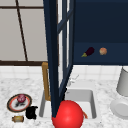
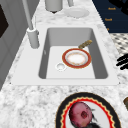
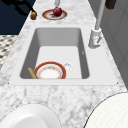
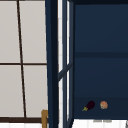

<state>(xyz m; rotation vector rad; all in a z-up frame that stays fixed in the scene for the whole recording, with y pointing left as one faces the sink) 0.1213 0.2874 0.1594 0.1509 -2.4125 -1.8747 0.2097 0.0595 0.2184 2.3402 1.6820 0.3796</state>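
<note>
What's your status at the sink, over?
Left hand open, empty, beside the onion plate. Right hand off the counter's front. Open cabinet door above the sink.

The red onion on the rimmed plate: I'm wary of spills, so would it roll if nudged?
Probably. The onion looks round and sits loose on a shallow plate, so a push could roll it off. Its smooth skin may slip.

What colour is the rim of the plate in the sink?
The plate has a red-orange rim around a white middle, clearest in the left side view.
</note>
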